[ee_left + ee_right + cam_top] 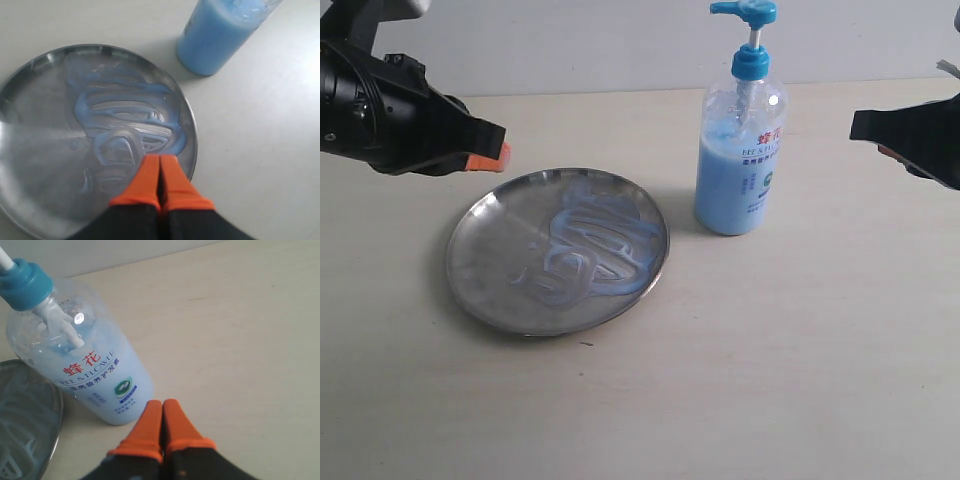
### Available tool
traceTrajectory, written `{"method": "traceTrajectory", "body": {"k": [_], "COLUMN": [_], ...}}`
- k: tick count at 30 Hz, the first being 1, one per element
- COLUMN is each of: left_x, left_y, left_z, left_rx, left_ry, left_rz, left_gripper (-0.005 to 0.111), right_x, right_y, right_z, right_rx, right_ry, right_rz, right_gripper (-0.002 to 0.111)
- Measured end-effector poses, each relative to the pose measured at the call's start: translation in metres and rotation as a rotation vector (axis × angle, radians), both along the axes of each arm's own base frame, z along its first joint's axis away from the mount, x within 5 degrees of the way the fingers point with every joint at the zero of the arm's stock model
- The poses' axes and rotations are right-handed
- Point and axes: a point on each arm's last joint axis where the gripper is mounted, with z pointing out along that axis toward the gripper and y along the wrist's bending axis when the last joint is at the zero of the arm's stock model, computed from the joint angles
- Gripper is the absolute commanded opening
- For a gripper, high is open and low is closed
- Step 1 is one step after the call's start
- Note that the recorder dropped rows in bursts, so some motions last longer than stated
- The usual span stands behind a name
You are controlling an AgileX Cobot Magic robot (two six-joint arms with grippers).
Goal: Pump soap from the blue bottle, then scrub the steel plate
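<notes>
The steel plate (480, 265) lies left of centre on the table, round and shiny. Pale blue soap (595, 240) is smeared in streaky loops over its right half, also plain in the left wrist view as soap (125, 107) on the steel plate (35, 145). The blue bottle (740, 165) stands upright just right of the plate, pump head up; it shows as the blue bottle (85, 370) in the right wrist view. My left gripper (500, 155) hovers above the plate's far left rim, shut and empty (160, 159). My right gripper (162, 404) is shut, empty, right of the bottle.
The pale wooden tabletop (770, 380) stretches in front of and to the right of the plate and bottle. A light wall runs along the back edge (570, 92). The right arm's black body (915, 135) enters at the right border.
</notes>
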Motion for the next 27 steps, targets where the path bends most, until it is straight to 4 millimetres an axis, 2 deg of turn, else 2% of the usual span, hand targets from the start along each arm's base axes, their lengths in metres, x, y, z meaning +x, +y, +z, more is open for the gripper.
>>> {"method": "traceTrajectory", "body": {"k": [7, 27], "left_x": [-0.0028, -0.002], "left_y": [0.001, 0.0017], "left_z": [0.0057, 0.0056], "left_rx": [-0.014, -0.002], "left_ry": [-0.015, -0.027], "left_rz": [0.003, 0.001], "left_gripper": [0.0, 0.0], "right_x": [0.0, 0.0], "right_y": [0.0, 0.0], "right_z": [0.0, 0.0], "right_rx": [0.0, 0.0], "right_ry": [0.0, 0.0], "right_rz": [0.0, 0.0], "right_gripper": [0.0, 0.0]}}
